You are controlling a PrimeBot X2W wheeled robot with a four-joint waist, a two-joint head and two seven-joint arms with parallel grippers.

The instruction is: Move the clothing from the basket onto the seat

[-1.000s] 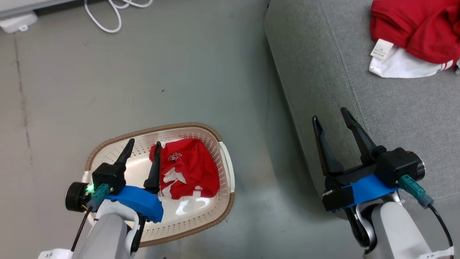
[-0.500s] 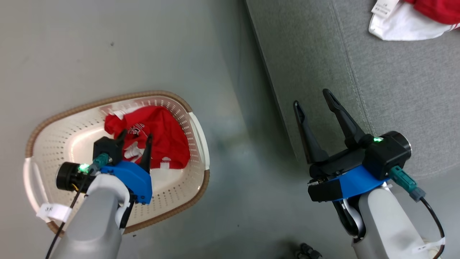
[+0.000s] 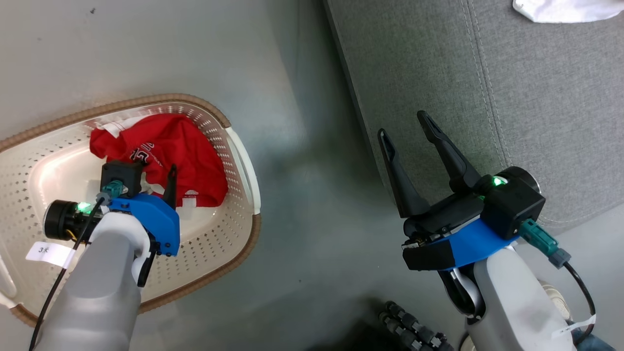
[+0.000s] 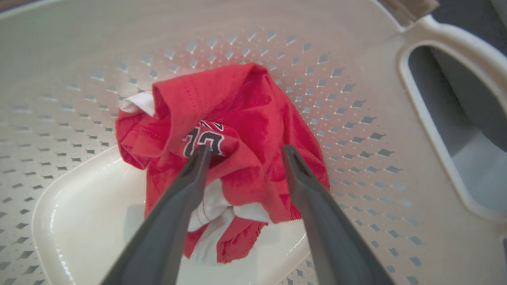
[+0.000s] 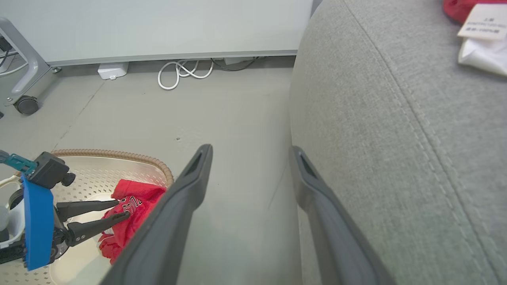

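The basket [image 3: 146,100] stands on the floor at the left, cream with a brown rim. One piece of red clothing [image 3: 190,156] with black-and-white lettering lies crumpled in it. My left gripper [image 3: 148,170] is down inside the basket, open. In the left wrist view its fingers straddle the clothing [image 4: 245,107], the tips [image 4: 246,149] at the fabric's top. The right gripper [image 3: 402,124] hangs open and empty over the floor beside the grey seat [image 3: 487,97]. A white edge of more clothing [image 3: 560,9] lies on the seat's far part, with red fabric [image 5: 455,6] and a tag [image 5: 483,23] showing in the right wrist view.
Bare grey floor runs between basket and seat. A white cable [image 5: 182,73] and a small white box [image 5: 113,70] lie by the far wall. A caster on a metal frame [image 5: 25,105] stands at far left. Black corrugated hose [image 3: 414,326] lies near my base.
The head camera has tilted and turned, shifting the whole picture. My left gripper has dropped from above the basket down onto the red clothing, still open. The right gripper has dropped a little.
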